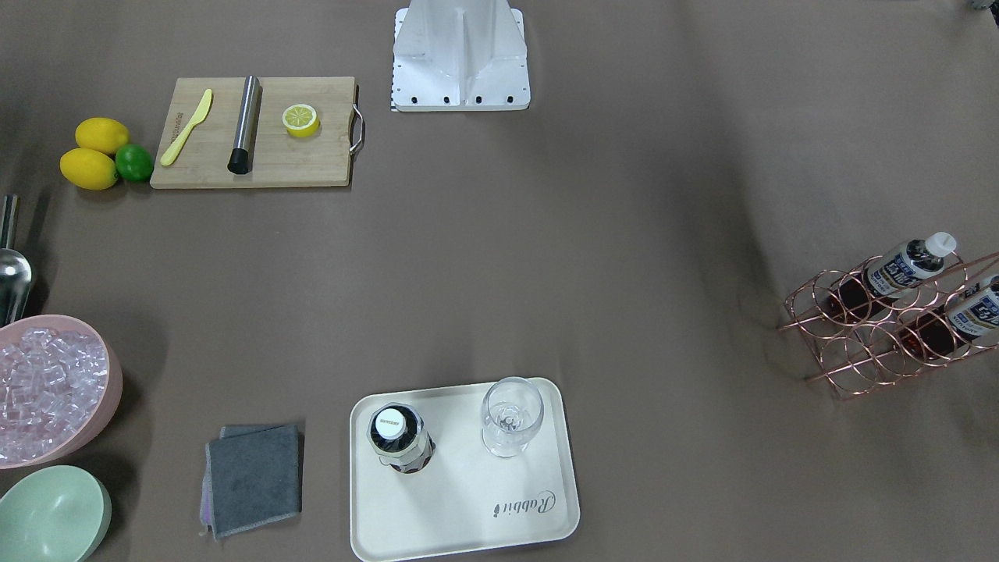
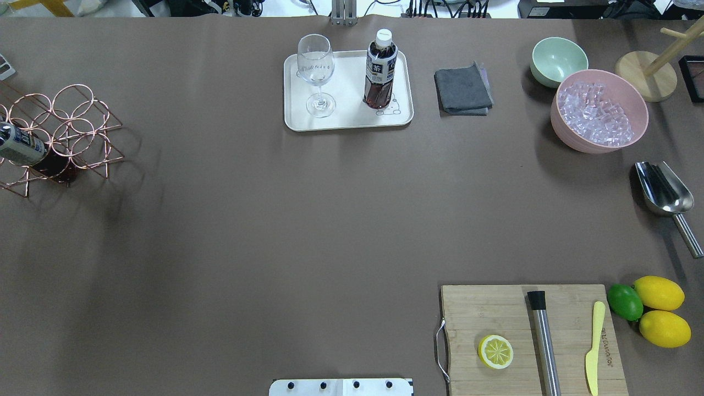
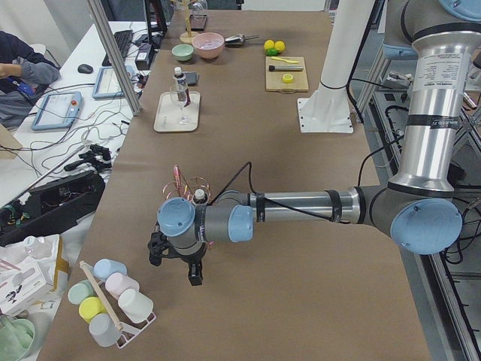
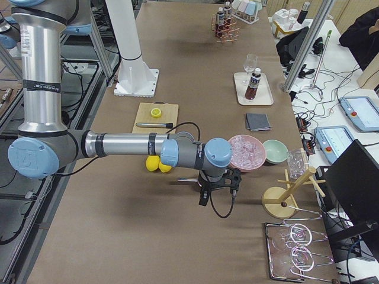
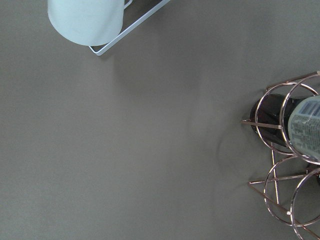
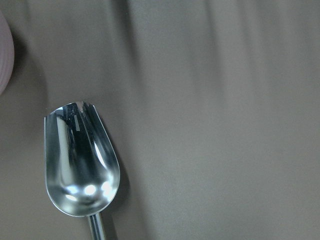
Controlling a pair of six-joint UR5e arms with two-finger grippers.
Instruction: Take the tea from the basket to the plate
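overhead exterior view shows one tea bottle upright on the plate, just right of the glass. two other bottles stand in the basket at the far left. the left gripper and right gripper are released.

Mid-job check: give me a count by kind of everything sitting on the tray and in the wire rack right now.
Clear plastic bottles of dark tea: 3, one upright on the cream rectangular tray, two standing in the rose-gold wire rack
Stemmed clear glass: 1, upright on the tray
Total: 4
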